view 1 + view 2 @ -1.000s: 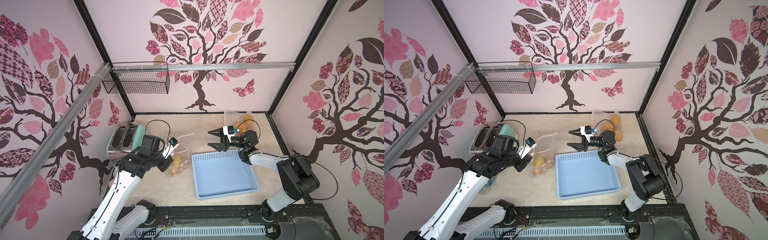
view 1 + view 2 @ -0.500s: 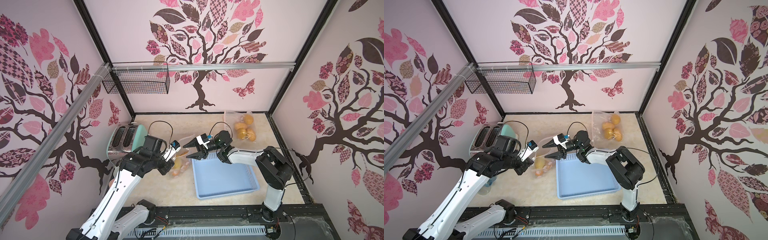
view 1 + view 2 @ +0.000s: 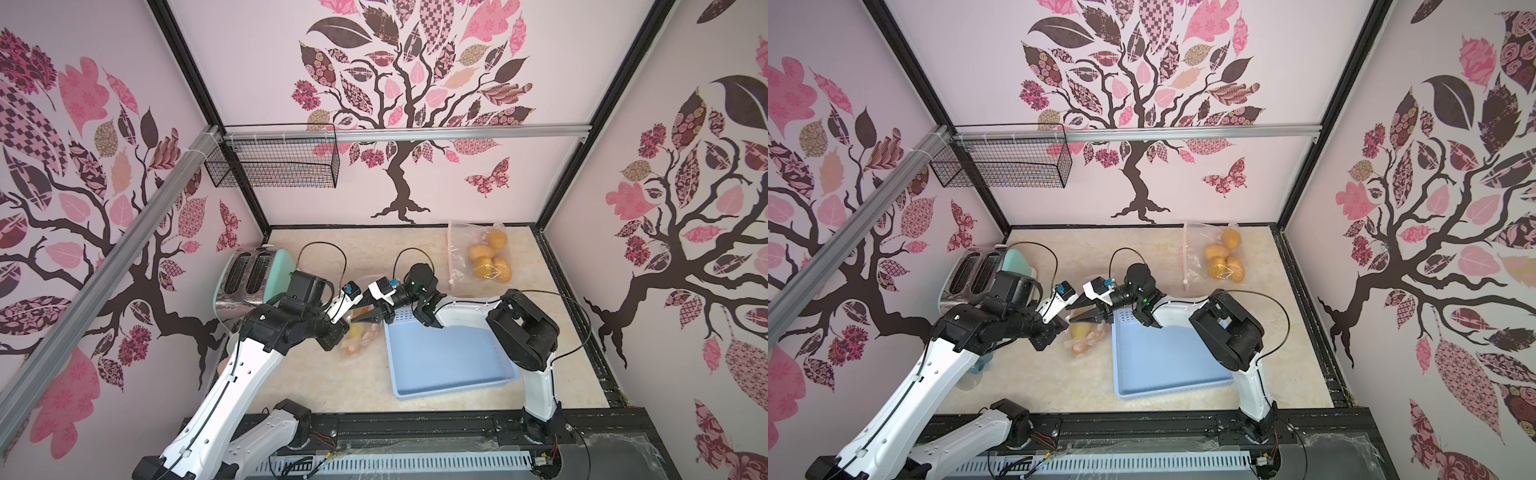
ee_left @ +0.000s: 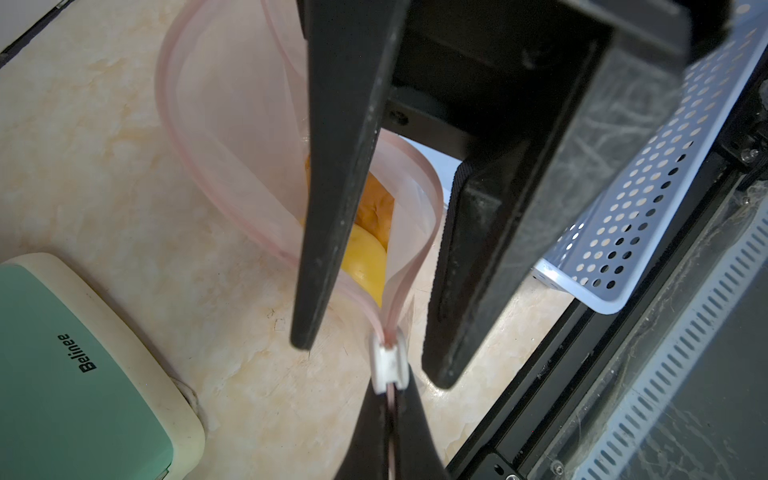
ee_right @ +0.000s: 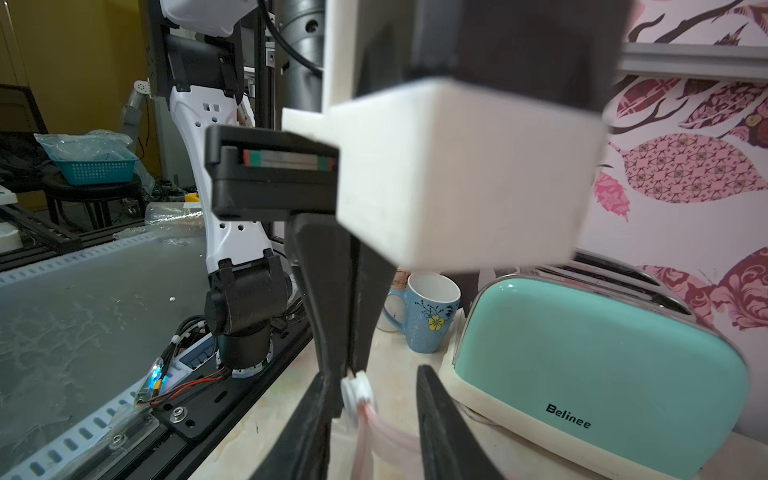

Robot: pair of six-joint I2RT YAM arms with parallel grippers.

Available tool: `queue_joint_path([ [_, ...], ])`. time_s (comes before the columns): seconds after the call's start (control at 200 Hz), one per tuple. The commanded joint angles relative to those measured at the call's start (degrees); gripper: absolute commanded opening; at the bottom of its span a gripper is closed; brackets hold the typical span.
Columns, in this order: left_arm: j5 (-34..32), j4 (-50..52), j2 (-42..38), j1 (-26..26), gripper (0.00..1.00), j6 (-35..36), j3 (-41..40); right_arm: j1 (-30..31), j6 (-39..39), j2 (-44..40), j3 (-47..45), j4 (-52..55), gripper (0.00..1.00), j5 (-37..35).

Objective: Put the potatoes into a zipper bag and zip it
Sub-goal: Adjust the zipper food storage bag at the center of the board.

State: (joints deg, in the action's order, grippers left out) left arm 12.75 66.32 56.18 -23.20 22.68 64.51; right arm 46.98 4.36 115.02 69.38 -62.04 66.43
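Note:
A clear zipper bag with a pink rim stands left of the blue basket, its mouth gaping. Inside lie potatoes, one yellow and one orange-brown. My left gripper is shut on the bag's rim right behind the white slider. My right gripper is open and straddles the slider; neither finger touches it. A second clear bag holding several potatoes lies at the back right.
The blue perforated basket sits beside the held bag, its corner near my right fingers. A mint toaster stands at the left with a flowered blue mug near it. A wire basket hangs on the back wall.
My right arm swung left from the far bag to the bag held by my left gripper, and its jaws narrowed around the slider. The left arm held still.

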Motion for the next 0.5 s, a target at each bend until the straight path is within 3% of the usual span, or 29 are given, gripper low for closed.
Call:
queue_joint_path([
  [0.0, 0.8, -0.8, -0.2, -0.3, 0.00, 0.6, 2.1, 0.9, 6.8, 1.2, 1.6, 7.4, 0.32, -0.9],
  [0.195, 0.8, -1.0, -0.3, -0.3, 0.00, 1.0, 1.9, 1.8, 20.3, -0.5, 2.9, 23.9, 0.29, -3.1],
  [0.495, -0.8, -0.8, 0.0, -1.0, 0.00, 1.6, 1.1, 1.9, 13.1, -1.7, 1.5, 15.3, 0.33, -1.4],
])
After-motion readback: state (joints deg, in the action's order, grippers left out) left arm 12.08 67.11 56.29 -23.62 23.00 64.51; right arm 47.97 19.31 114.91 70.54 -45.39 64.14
